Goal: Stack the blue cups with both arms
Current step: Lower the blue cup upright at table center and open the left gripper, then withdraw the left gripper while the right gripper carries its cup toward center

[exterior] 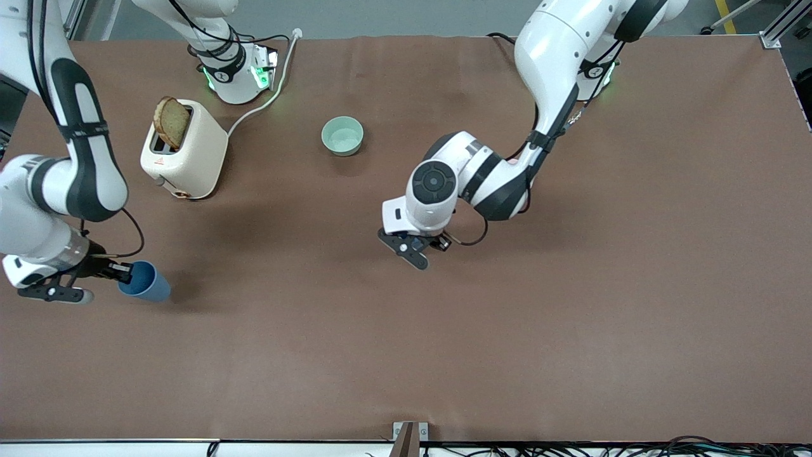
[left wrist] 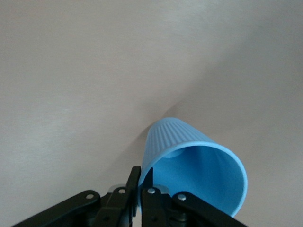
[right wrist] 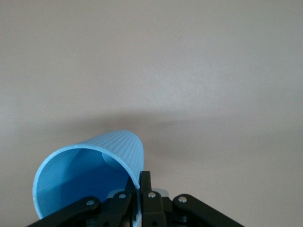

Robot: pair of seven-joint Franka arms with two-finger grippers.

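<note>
Both grippers are pinching blue cups: right gripper [exterior: 117, 273] its cup [exterior: 146, 282], left gripper [exterior: 415, 251] another cup [left wrist: 194, 165]. Next, opening the left gripper.

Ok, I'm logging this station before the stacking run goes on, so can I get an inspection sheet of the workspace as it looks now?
Surface: brown table, no spills seen.
Job's things: two blue cups; one cup shows in the front view in the right gripper, the other cup shows only in the left wrist view.
Clutter: cream toaster holding a slice of toast, and a mint-green bowl, both farther from the front camera than the grippers.
Grippers: right gripper pinches its cup's rim at the right arm's end; left gripper pinches its cup's rim over mid-table.
Cables: white toaster cord; black cable bundle at the near edge.
Surroundings: grey floor along the robots' side.
</note>
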